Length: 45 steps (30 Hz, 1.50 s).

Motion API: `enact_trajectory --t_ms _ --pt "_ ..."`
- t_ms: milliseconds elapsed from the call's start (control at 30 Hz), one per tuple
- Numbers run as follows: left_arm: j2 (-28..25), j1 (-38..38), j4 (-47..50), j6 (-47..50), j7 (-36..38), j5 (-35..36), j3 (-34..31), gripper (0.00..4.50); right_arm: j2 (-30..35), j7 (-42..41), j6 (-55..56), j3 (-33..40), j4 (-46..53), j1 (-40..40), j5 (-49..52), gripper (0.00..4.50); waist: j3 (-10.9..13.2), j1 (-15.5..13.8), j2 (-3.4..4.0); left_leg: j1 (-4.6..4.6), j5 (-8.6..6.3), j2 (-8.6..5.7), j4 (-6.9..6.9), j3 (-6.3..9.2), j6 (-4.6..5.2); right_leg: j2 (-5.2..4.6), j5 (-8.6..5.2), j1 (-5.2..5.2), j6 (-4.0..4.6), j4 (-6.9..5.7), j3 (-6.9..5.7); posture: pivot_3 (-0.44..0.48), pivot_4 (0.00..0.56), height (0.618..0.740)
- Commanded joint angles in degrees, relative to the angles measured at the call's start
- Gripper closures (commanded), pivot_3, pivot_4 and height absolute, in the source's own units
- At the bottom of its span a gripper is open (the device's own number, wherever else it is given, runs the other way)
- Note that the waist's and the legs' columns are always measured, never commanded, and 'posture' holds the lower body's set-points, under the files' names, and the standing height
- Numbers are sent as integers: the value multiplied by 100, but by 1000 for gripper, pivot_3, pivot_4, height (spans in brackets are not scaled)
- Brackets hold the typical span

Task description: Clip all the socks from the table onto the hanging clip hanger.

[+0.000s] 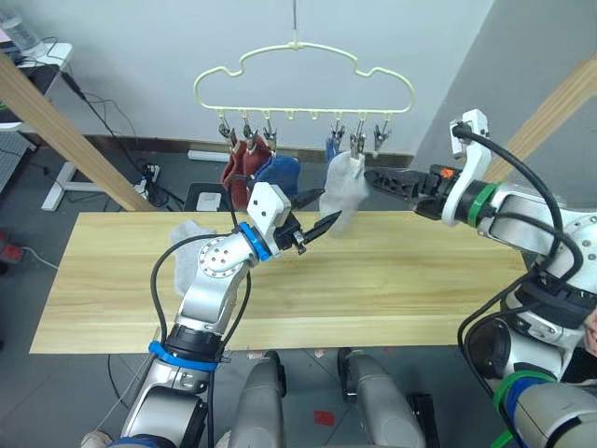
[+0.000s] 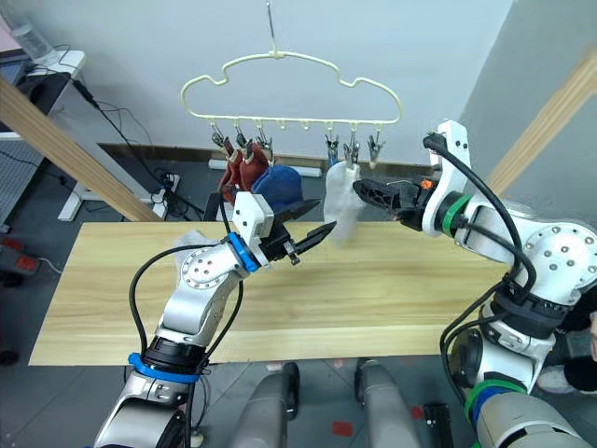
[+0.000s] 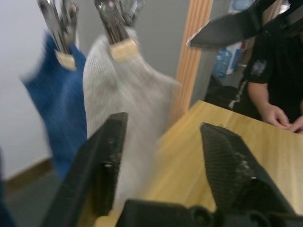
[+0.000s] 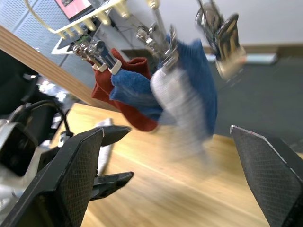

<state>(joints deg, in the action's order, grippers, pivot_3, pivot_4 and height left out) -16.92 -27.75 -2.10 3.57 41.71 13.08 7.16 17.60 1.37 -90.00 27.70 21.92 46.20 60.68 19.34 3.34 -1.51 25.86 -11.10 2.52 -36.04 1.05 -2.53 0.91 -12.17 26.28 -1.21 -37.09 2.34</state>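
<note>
Left end effector (image 1: 312, 224) is released, fingers spread beside a hanging light grey sock (image 1: 343, 189). Right end effector (image 1: 378, 176) is likewise released just beside it. Clip hanger (image 1: 303, 79) carries five socks; one grey sock (image 1: 187, 231) lies on the counter (image 1: 392, 289).

The last grey sock (image 1: 187, 231) on the table (image 1: 392, 280) is mostly hidden behind the left arm, near the table's far edge. The hanging grey sock (image 4: 177, 111) is smeared by motion blur. A person (image 3: 270, 71) is cut off by the picture's edge.
</note>
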Motion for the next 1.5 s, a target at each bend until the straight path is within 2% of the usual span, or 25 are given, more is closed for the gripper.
enact_trajectory --t_ms 33,100,167,233,300,500,633,767,867,1000,1167,1500 --pt "-105 50 381 451 86 340 -186 838 86 48 400 -211 596 -298 -203 0 0 51 0 -4 0 3 0 0 0 4 0 1 0 -3 1 -107 381 740" --pt "-152 59 432 556 109 387 -211 345 116 51 523 -312 689 -400 -288 0 2 86 3 -6 0 9 1 4 0 11 0 3 0 -9 0 -108 383 740" --pt "-495 234 795 1113 242 799 -529 17 458 -75 1300 -1122 1185 -990 -1058 0 3 117 4 -7 0 8 2 3 0 12 0 4 0 -10 1 -103 386 740" --pt "-847 449 1308 1855 411 1535 -954 17 690 -143 2110 -1755 1470 -1452 -1779 0 5 153 6 -6 0 9 5 1 -1 11 -1 4 0 -3 2 -95 389 740" --pt "-1146 676 1780 2469 495 2318 -1407 17 678 -60 2726 -1974 1447 -1683 -2277 0 13 179 7 -4 0 11 8 -9 -1 10 -1 14 -1 -3 11 -80 392 740" --pt "-1704 1258 2490 3234 411 3243 -2171 17 627 -236 3808 -2301 1178 -1889 -3098 0 38 130 28 -6 2 7 2 -15 -4 4 2 14 -7 -2 15 -40 390 740" --pt "-1885 1672 2849 3319 201 3373 -2482 17 429 -243 4401 -2461 878 -1788 -3559 0 45 88 24 -5 1 8 5 -16 -4 -1 2 16 -6 0 16 -18 389 740" --pt "-1851 1922 3066 3233 -53 3293 -2587 17 70 -132 4734 -2527 596 -1635 -3862 0 48 5 20 -5 1 7 6 -18 -4 0 2 17 -6 0 17 7 381 740" --pt "-1676 1860 3339 3233 -357 3390 -2465 0 -122 -105 4941 -2700 414 -1502 -4141 546 48 -42 21 -4 1 8 6 -17 -4 0 2 19 -6 -1 16 22 376 740" --pt "-1629 1795 3716 3367 -455 3670 -2290 0 -314 -9 5116 -2853 244 -1375 -4517 2005 48 -120 20 -3 1 7 6 -18 -5 -1 2 18 -6 1 17 32 369 740" --pt "-1649 1560 3841 3501 -643 4049 -2264 0 -531 118 5317 -2935 -12 -1246 -4921 2005 47 -168 20 -3 2 4 4 -16 -6 0 2 18 -6 -2 14 37 360 740" --pt "-1768 1619 3750 3366 -520 3965 -2175 0 -938 348 5829 -2954 -501 -934 -5605 2005 47 -170 20 -2 2 4 4 -15 -6 1 3 17 -5 -2 11 40 351 740"
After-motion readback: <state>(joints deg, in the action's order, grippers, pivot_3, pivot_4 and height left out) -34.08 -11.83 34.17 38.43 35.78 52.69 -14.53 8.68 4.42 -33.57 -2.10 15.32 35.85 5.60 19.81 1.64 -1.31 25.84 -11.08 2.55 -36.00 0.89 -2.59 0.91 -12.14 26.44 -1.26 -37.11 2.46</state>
